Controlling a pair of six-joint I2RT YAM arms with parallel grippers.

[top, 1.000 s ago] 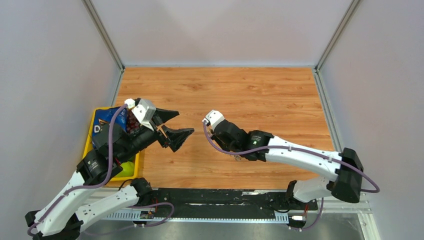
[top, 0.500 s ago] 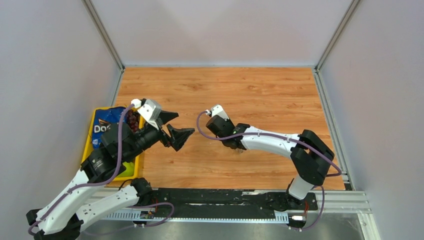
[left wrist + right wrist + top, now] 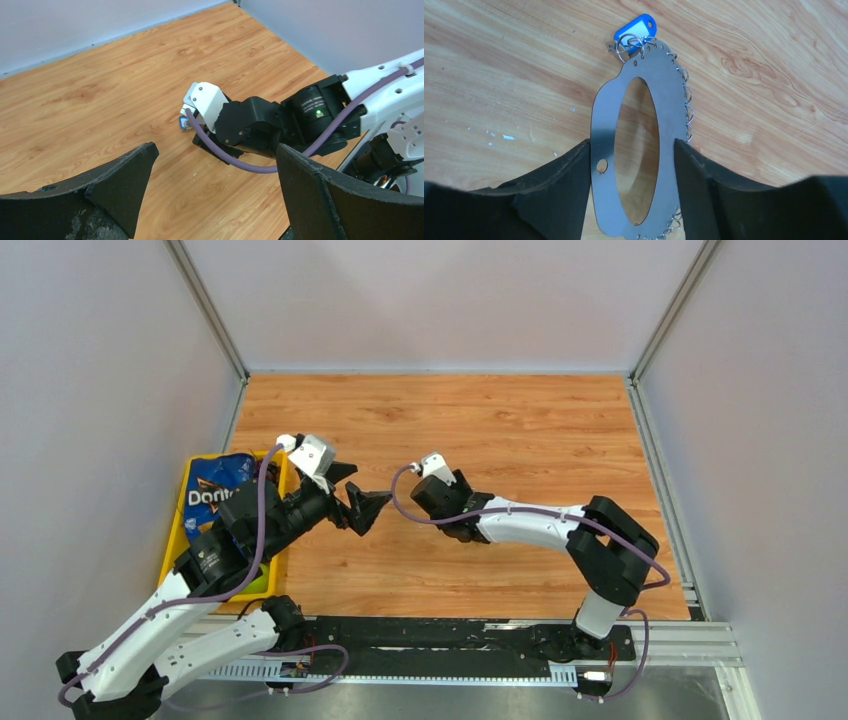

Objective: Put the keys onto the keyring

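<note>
The keyring [image 3: 604, 150], a flat silver hoop fringed with small wire loops, lies face-up on the wood in the right wrist view. The key's blue head [image 3: 636, 27] hangs by a small loop at the hoop's far end. My right gripper [image 3: 631, 142] is open, its fingers [image 3: 549, 190] straddling the hoop, which fills the gap edge to edge. From the left wrist view only a bit of blue key [image 3: 185, 122] shows beside the right wrist. My left gripper [image 3: 358, 495] hovers wide open and empty just left of the right gripper [image 3: 455, 528], which hides the hoop from above.
A yellow tray [image 3: 175, 540] at the left edge holds a blue chip bag [image 3: 215, 495] and something yellow-green [image 3: 262, 580] under the left arm. Grey walls close in the wooden table on three sides. The right arm's elbow [image 3: 615, 540] is folded near the front right.
My right gripper's fingers have parted from shut, and its arm folded with the elbow drawing in leftward. The left gripper drifted slightly right, closer to the right wrist.
</note>
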